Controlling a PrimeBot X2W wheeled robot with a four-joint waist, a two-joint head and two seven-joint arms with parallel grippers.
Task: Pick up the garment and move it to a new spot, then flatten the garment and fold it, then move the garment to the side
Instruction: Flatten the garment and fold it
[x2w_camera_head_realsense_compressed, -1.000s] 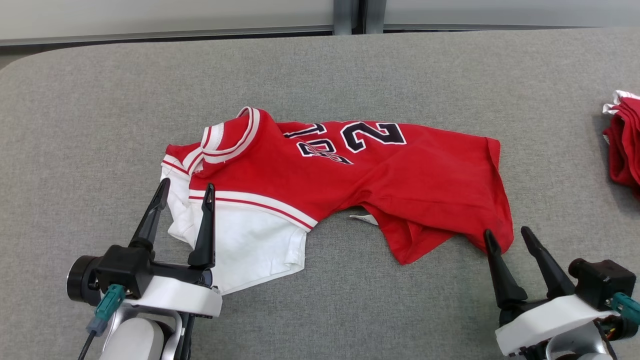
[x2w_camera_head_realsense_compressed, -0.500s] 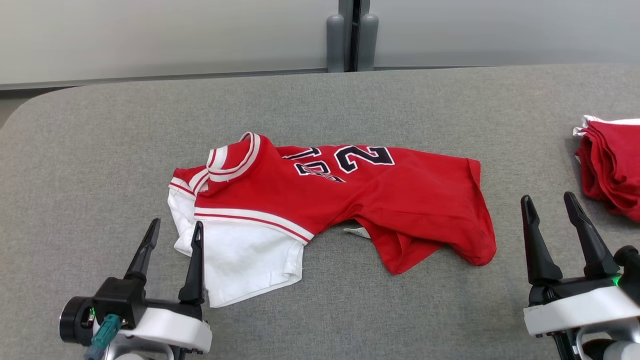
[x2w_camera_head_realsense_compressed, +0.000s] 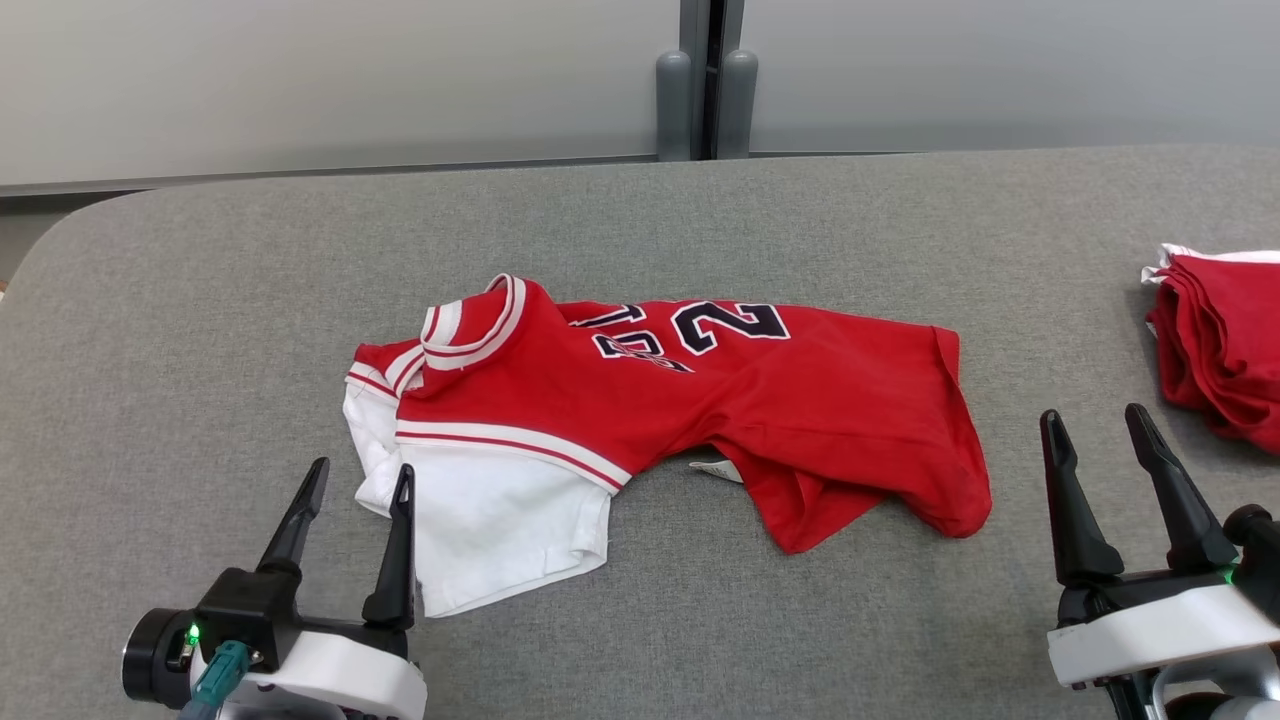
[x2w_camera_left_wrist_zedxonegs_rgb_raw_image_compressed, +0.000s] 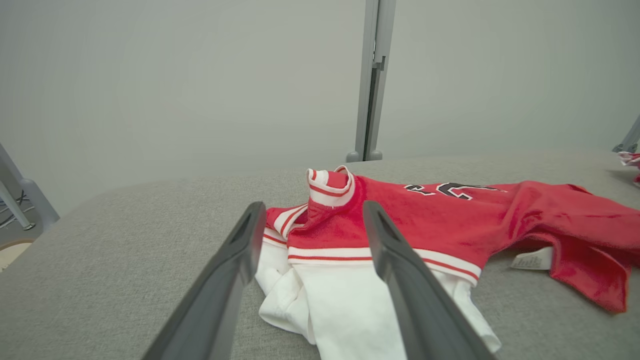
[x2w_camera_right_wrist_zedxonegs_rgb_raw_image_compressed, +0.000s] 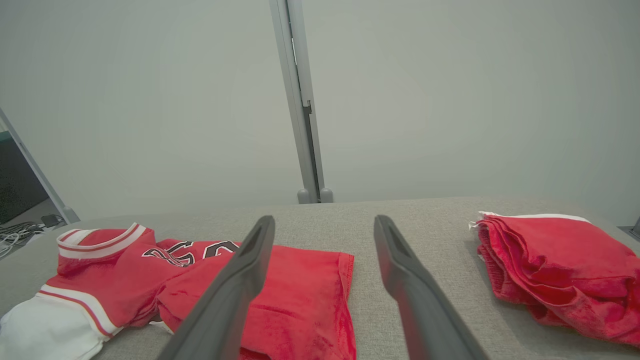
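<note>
L gripper: jaws spread wide, nothing held; sits at near-left of table, fingers pointing away from robot. R gripper: likewise wide apart and empty, at near-right. Surface: table w/ grey woven fabric cover and rounded far-left corner. Room: plain pale wall behind far edge, split by grey vertical post w/ two rounded feet at table's edge. Garment: red jersey w/ white section at its near-left, lying rumpled at table ctr, not flattened. Long axis runs L–R across table; striped collar end toward robot's L, hem end toward robot's R. Dark white-edged numerals sit along far side; small white label shows at near edge, mid-length. Relative to pincers: white section lies just ahead of L gripper, inner finger overlapping its edge in head view, outer finger over bare cover; contact cannot be told. R gripper is beside hem end, apart from it, btwn garment and stack of folded red items at table's R edge.
</note>
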